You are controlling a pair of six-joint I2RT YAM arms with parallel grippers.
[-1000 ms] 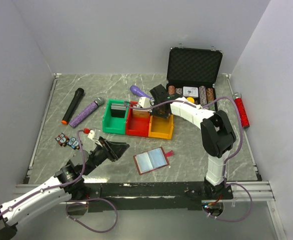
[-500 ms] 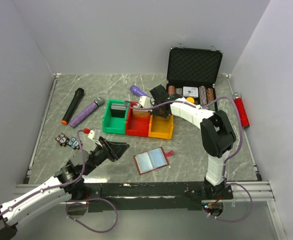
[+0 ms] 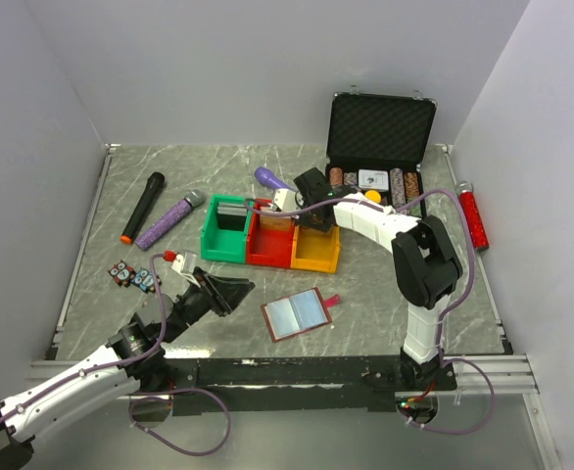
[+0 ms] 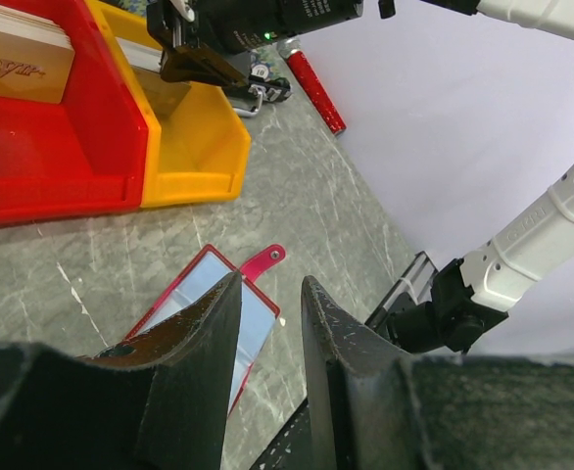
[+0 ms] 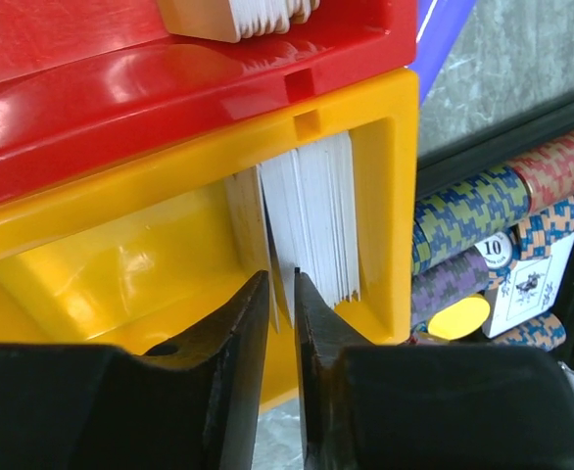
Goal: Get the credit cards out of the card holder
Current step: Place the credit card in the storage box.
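Bare grey marbled counter (image 3: 365, 284) rings the open dark-red card holder (image 3: 297, 313), hemmed only by the row of green, red and yellow plastic bins (image 3: 269, 257) behind and the left claw (image 3: 238, 288) just left of it.

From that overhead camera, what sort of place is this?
Probably a robotics lab test bench: a left arm and right arm bolted at the table edge, plain white walls boxing it in, and assorted props like a black microphone, plastic bins and a poker chip case.
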